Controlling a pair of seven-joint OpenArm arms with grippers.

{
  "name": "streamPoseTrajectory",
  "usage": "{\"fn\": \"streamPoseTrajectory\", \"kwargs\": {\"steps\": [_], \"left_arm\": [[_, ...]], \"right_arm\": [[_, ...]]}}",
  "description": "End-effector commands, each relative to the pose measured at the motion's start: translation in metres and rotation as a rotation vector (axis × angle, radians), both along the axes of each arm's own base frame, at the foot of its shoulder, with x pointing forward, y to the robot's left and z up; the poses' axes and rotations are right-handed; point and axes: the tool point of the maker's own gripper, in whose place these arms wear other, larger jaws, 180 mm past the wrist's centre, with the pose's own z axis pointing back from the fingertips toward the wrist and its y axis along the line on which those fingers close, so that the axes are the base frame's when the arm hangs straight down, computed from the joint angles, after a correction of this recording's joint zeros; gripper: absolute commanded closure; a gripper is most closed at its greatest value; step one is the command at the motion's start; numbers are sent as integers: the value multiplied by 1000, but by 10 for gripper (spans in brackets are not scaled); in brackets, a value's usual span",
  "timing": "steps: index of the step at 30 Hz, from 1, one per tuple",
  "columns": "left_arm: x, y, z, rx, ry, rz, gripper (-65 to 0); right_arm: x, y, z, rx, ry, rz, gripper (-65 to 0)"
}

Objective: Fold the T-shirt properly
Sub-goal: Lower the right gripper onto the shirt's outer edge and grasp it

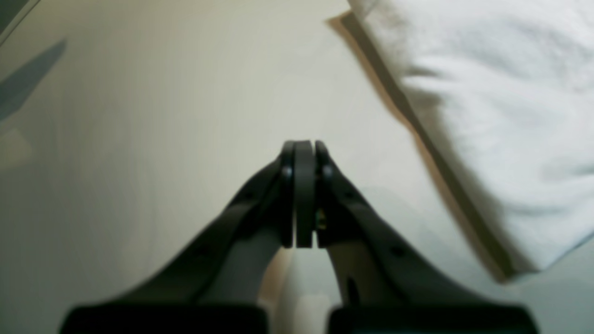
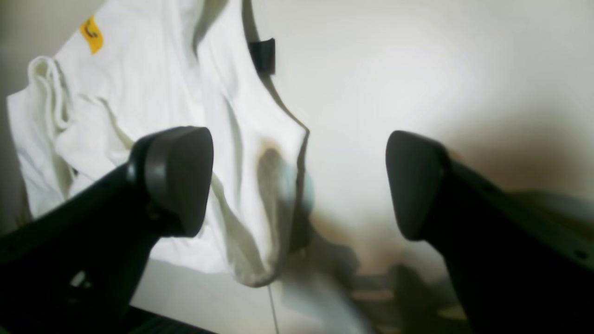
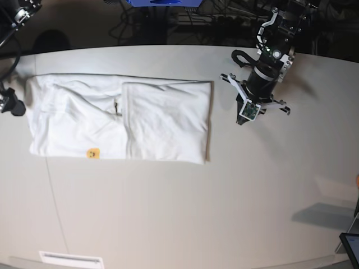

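The T-shirt [image 3: 120,117] lies plain white side up on the table as a long folded rectangle, with a small yellow tag [image 3: 92,152] near its front edge. In the right wrist view my right gripper [image 2: 297,185] hangs open above one end of the T-shirt [image 2: 153,93], whose rumpled corner shows below the left finger; nothing is between the fingers. My left gripper [image 1: 304,148] is shut on nothing over bare table, just off the edge of the T-shirt [image 1: 492,116]. In the base view the left arm [image 3: 259,89] stands right of the shirt.
The pale table [image 3: 185,213] runs wide in front of the shirt. A white strip [image 3: 71,259] lies at its front left edge, and a tablet corner [image 3: 350,246] shows at the front right. Cables and dark gear [image 3: 185,17] sit behind the far edge.
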Motion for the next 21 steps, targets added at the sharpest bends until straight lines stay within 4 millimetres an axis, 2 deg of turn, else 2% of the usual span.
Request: {"fn": "streamPoseTrajectory", "kwargs": {"steps": [1,5,12,21], "left_arm": [[5,1,11,2,-42,-5,0],[5,1,11,2,-42,-5,0],[7,1,12,2,-45,-4,0],[7,0,12,-1,-45,-3,0]], "right_arm": [[4,-6,5,-7,-4,2,-585],[6,0,-5,59,8,-15,-599],[10,31,-22,77,70,95,-596],[4,36,-27,81,93,112,-595]]}}
